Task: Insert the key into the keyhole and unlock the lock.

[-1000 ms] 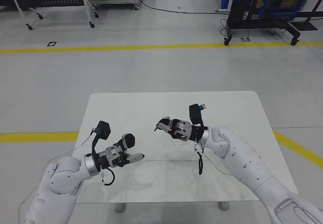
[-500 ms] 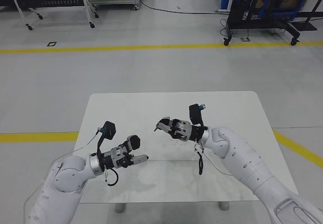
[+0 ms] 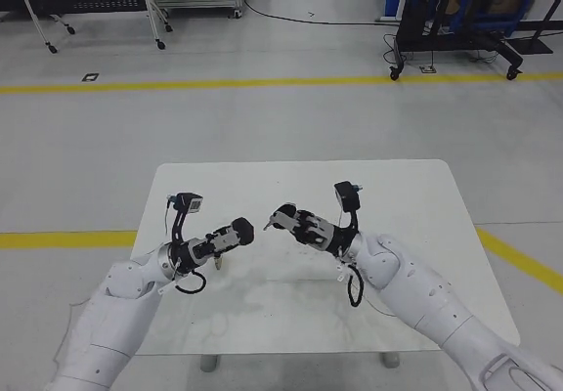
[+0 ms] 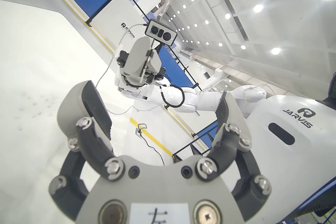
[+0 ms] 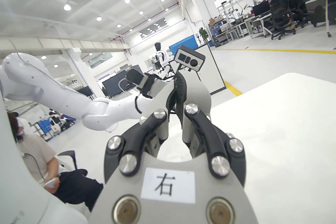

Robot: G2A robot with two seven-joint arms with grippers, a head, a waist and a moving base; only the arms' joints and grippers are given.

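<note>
Here we see the left gripper [image 3: 237, 235] spread wide with nothing between its fingers, above the near left part of the white table [image 3: 409, 195]. It faces the right gripper [image 3: 279, 217], near it over the table's middle. That one's fingers are pressed together; we cannot tell whether they pinch anything, nor where the key or lock lies.

Above the middle of the table [image 3: 399, 195], the left gripper [image 3: 242, 232] and the right gripper [image 3: 275, 220] face each other, near but apart; a wheeled cart [image 3: 457, 39] stands well behind.
</note>
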